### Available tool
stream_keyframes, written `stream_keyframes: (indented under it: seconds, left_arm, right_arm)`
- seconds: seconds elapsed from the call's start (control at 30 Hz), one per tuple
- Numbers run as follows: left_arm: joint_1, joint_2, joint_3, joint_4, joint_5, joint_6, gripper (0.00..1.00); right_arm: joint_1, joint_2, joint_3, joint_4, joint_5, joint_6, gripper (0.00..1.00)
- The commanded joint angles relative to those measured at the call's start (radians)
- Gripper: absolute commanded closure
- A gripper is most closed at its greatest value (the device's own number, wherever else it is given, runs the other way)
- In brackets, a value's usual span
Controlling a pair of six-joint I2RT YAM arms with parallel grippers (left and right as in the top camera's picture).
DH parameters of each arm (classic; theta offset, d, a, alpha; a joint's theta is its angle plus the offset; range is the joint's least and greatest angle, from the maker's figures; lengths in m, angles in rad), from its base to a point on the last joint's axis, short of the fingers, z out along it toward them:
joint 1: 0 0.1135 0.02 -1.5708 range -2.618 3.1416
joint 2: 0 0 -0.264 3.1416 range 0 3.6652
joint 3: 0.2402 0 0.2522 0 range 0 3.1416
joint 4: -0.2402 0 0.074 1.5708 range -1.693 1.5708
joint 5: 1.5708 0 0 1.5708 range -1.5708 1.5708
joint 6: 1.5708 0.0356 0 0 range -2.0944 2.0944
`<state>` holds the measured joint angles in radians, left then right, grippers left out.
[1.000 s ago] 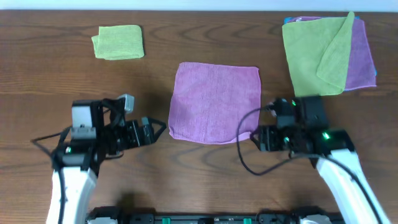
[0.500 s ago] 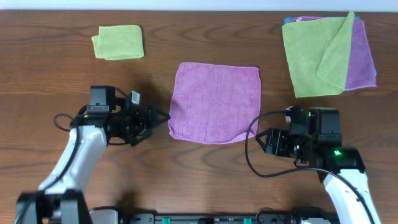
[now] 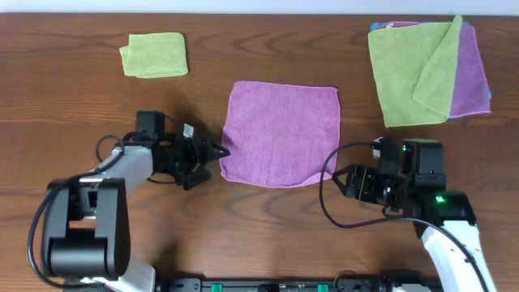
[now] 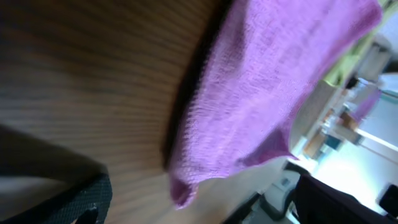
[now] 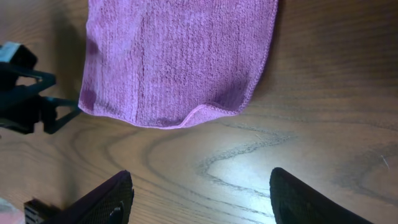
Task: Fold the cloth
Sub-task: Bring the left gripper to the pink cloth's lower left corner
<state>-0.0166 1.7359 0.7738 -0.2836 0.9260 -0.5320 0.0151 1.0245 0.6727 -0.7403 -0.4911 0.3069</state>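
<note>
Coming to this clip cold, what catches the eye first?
The purple cloth lies flat and unfolded mid-table, with the left gripper open at its left edge and the right gripper open just off its near right corner. A loose pile of green and purple cloths sits far right, a small folded green cloth far left.

The dark wooden bench (image 3: 65,105) carries a purple cloth (image 3: 280,134), spread flat with one near corner curled. Well apart, up and left of it, lies a small folded green cloth (image 3: 154,55). Up and right of it, a large green cloth (image 3: 405,73) overlaps a second purple one (image 3: 472,81).
</note>
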Motion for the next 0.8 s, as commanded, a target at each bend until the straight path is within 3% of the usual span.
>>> stream_keyframes:
  seconds: [0.0, 0.2, 0.33, 0.43, 0.5, 0.57, 0.63, 0.77]
  left_arm:
    - [-0.029, 0.039, 0.012, 0.032, 0.021, -0.053, 0.05]
    - [-0.087, 0.086, 0.012, 0.129, 0.009, -0.127, 0.00]
    - [-0.117, 0.109, 0.012, 0.154, -0.004, -0.127, 0.14]
    - [-0.127, 0.116, 0.012, 0.155, -0.021, -0.126, 0.34]
    - [-0.129, 0.116, 0.012, 0.155, -0.028, -0.126, 0.65]
    - [-0.129, 0.116, 0.012, 0.156, -0.028, -0.126, 0.80]
    - [-0.129, 0.116, 0.012, 0.157, -0.027, -0.119, 0.92]
    - [-0.129, 0.116, 0.012, 0.156, -0.027, -0.115, 0.94]
  right_arm:
    - [-0.009, -0.009, -0.006, 0.000, -0.016, 0.015, 0.29]
    - [-0.009, -0.009, -0.006, 0.000, -0.015, 0.023, 0.28]
    - [-0.009, -0.009, -0.006, -0.002, -0.015, 0.023, 0.28]
    - [-0.009, -0.009, -0.007, -0.011, -0.014, 0.022, 0.27]
    - [-0.009, -0.006, -0.010, -0.012, -0.012, 0.022, 0.26]
    - [-0.009, -0.001, -0.017, -0.010, 0.008, 0.022, 0.25]
    - [-0.009, 0.010, -0.027, -0.006, 0.029, 0.023, 0.25]
    - [-0.009, 0.038, -0.053, 0.025, 0.049, 0.040, 0.23]
